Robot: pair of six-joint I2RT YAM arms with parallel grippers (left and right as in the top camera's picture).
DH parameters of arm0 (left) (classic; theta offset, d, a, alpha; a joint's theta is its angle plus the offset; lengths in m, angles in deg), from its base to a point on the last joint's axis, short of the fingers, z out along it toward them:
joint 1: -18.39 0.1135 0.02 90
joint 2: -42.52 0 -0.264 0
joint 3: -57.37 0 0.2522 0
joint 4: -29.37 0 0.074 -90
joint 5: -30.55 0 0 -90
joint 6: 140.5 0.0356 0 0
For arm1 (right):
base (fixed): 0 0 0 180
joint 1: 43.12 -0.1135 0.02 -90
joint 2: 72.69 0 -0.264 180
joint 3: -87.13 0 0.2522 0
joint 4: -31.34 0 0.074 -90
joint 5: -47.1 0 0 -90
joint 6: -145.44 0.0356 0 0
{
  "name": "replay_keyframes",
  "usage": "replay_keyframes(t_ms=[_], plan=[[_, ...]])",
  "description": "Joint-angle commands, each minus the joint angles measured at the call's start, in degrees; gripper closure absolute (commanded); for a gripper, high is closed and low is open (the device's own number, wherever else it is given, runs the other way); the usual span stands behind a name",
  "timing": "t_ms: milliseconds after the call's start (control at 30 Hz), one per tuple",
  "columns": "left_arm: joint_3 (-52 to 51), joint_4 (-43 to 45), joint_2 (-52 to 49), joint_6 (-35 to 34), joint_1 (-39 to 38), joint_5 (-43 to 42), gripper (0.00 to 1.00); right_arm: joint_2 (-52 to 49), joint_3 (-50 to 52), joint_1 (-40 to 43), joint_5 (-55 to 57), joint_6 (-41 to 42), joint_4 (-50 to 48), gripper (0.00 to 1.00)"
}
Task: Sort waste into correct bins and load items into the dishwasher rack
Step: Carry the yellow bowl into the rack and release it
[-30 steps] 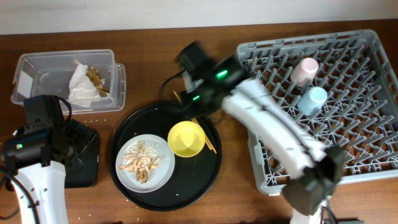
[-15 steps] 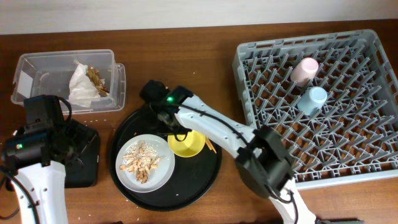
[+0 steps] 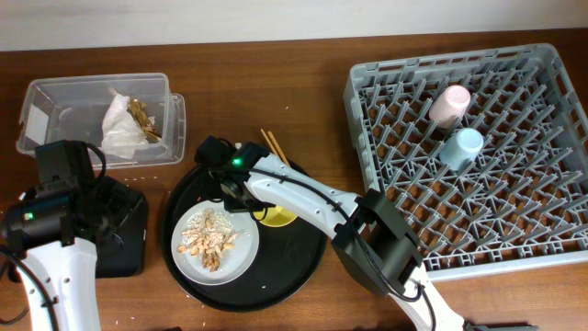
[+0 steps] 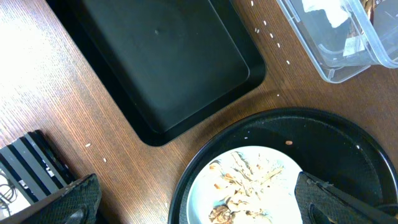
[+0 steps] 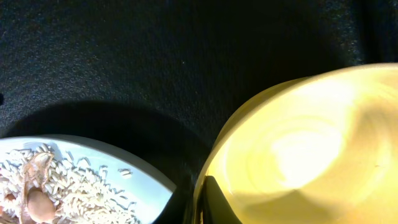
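One yellow bowl (image 5: 298,143), glossy, rim pinched by R gripper (image 5: 200,204); L gripper (image 4: 198,200) spread.

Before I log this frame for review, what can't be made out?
Right claw: wrist view cuts it off; overhead, its arm covers it.
Yellow bowl: mostly under that arm overhead.
Chopsticks: lower ends behind the arm.
Tub label: too small overhead.
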Motion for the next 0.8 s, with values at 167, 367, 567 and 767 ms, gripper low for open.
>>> replay_keyframes(t_ms=[167, 367, 567, 767], plan=[[-0.17, -0.02, 0.7, -0.52, 0.31, 0.04, 0.01, 4.96, -3.08, 0.07, -13.03, -1.88, 1.14, 0.96], [-0.17, -0.04, 0.7, -0.52, 0.31, 0.04, 0.01, 14.62, -4.24, 0.83, -16.63, -8.13, 2.75, 0.96], [-0.17, -0.02, 0.7, -0.52, 0.31, 0.04, 0.01, 30.86, -4.22, 13.38, -12.9, -16.72, 13.4, 0.96], [-0.17, -0.02, 0.7, -0.52, 0.31, 0.04, 0.01, 39.78, -4.22, 34.64, -11.96, -34.36, 31.8, 0.96]])
